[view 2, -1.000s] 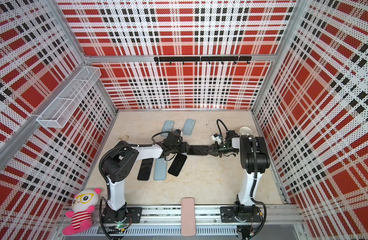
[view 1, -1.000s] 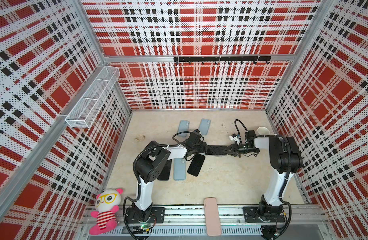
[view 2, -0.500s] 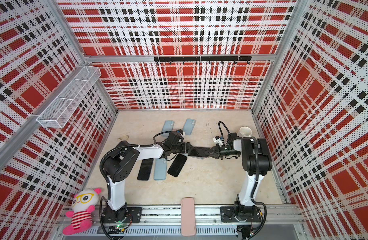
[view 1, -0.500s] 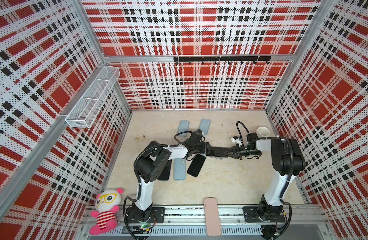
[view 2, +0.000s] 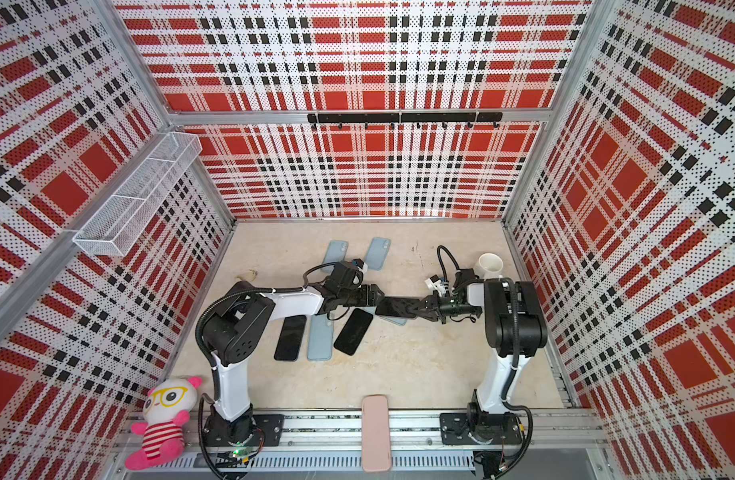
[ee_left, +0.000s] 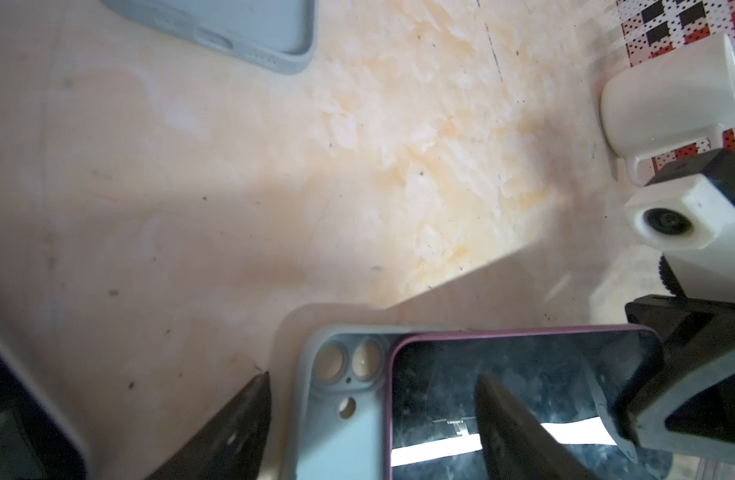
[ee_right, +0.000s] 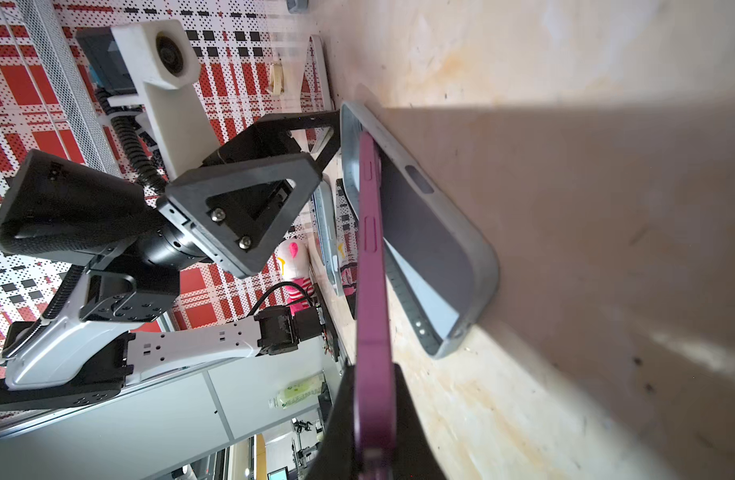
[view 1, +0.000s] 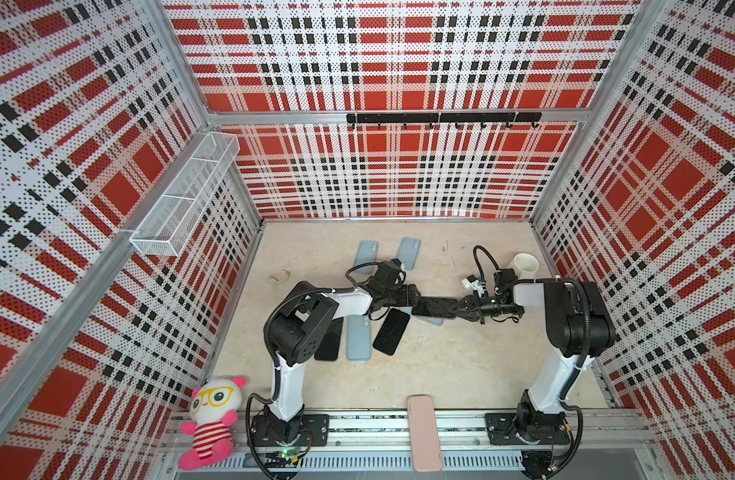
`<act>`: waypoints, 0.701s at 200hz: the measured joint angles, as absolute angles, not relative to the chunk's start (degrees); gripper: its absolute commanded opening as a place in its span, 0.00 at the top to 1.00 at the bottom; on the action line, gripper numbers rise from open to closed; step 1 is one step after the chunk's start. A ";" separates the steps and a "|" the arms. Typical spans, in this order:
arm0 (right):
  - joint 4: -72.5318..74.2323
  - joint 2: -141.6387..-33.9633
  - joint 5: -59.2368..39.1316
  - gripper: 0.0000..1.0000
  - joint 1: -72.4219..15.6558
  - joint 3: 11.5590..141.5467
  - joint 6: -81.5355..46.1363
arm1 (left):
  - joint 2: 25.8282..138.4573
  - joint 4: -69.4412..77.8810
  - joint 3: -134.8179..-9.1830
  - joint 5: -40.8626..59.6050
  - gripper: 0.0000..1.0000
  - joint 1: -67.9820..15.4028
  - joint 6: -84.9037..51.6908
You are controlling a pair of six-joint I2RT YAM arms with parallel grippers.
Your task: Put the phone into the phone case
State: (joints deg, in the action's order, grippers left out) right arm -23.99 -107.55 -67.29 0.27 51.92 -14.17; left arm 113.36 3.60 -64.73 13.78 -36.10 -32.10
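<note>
A dark-screened phone [view 1: 434, 306] [ee_left: 523, 374] with a purple rim hangs tilted over a light blue phone case [view 1: 431, 320] [ee_left: 341, 415] that lies flat on the table. My right gripper [view 1: 455, 308] [ee_right: 374, 370] is shut on the phone's near end. The phone's [ee_right: 372, 270] far end dips towards the case [ee_right: 440, 232], and I cannot tell whether it touches. My left gripper [view 1: 413, 297] [ee_left: 372, 376] is open. Its fingers straddle the case's camera-hole end and the phone's corner, gripping neither.
Two black phones [view 1: 391, 331] [view 1: 328, 338] and a blue case [view 1: 358, 336] lie left of the work spot. Two more blue cases [view 1: 366, 255] [view 1: 408, 253] lie at the back. A white mug [view 1: 526, 266] stands back right, and a pink case [view 1: 424, 432] sits on the front rail.
My left gripper's jaws have opened wider around the phone's end. The right gripper with the phone has shifted slightly towards the front.
</note>
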 measured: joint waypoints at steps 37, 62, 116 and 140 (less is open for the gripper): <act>-24.60 -106.80 -67.00 0.98 0.27 51.92 -14.87 | 112.51 2.87 -63.77 14.70 0.26 -35.03 -32.36; -23.92 -105.97 -66.89 0.98 0.21 51.68 -16.58 | 111.50 3.57 -61.93 16.10 0.29 -34.76 -33.41; -14.35 -105.49 -67.29 0.98 -0.51 47.16 -23.66 | 110.39 10.90 -56.84 20.25 0.35 -34.85 -38.37; -9.56 -105.49 -67.22 0.98 -1.28 45.71 -26.72 | 110.39 12.45 -56.16 20.49 0.36 -34.98 -39.88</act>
